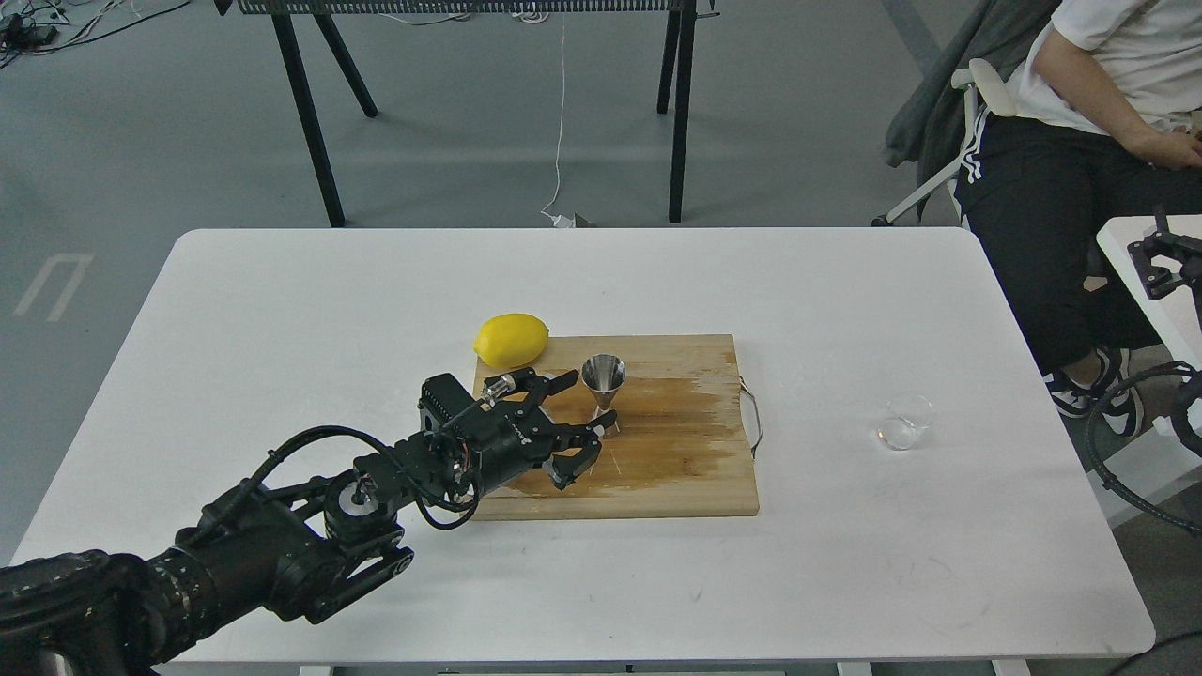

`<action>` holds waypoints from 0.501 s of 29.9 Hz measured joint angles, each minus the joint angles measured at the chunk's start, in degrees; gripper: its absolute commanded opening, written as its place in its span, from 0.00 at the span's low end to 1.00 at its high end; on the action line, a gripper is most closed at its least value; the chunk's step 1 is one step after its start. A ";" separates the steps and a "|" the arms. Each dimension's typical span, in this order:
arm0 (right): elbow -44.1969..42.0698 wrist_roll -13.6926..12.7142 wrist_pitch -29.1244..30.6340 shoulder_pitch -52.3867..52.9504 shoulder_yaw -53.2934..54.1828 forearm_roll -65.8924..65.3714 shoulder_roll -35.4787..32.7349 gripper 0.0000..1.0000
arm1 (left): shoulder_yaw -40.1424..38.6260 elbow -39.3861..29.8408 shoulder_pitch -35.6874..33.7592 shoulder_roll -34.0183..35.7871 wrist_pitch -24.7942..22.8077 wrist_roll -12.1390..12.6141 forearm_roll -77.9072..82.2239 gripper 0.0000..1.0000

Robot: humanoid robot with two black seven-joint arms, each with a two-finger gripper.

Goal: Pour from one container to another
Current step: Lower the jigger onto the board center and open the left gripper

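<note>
On the white counter (282,282), smooth and matte with rounded corners, lies a rectangular wooden cutting board (676,469) with pale grain, a darker wet-looking stain across its middle and a thin wire handle at its right edge. The steel jigger (603,385) stands upright on the board near its middle, shiny and hourglass-shaped, two cones meeting at a narrow waist, wide mouth up. A yellow lemon (511,340), oval and dimpled, sits at the board's far left corner, partly on it. The left gripper (587,413), black and angular with exposed cables, hovers over the left part of the board with its two fingers spread apart, one on each side just left of the jigger, holding nothing. The glass cup (907,421), small, round and colourless, stands on the counter well right of the board. No writing can be read anywhere.
</note>
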 measured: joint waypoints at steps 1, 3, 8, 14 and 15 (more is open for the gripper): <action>-0.01 0.00 0.00 -0.03 0.00 0.00 -0.02 1.00 | -0.16 -1.70 0.49 1.12 0.00 0.01 0.00 0.76; -0.03 0.01 0.00 -0.16 0.00 0.00 -0.03 1.00 | -0.64 -4.41 1.26 3.08 -0.05 0.11 0.00 0.81; -0.04 0.14 0.00 -0.36 0.00 0.00 -0.13 1.00 | -5.65 -13.91 3.04 9.51 -0.04 0.23 0.00 0.99; -0.91 0.19 0.00 -0.09 0.25 0.00 -0.14 1.00 | -11.14 -28.05 4.41 16.89 -0.24 -0.12 -3.02 1.00; -0.96 0.17 0.00 -0.02 0.25 0.00 -0.20 1.00 | -11.64 -28.82 4.39 17.72 -0.24 -0.23 -5.57 1.00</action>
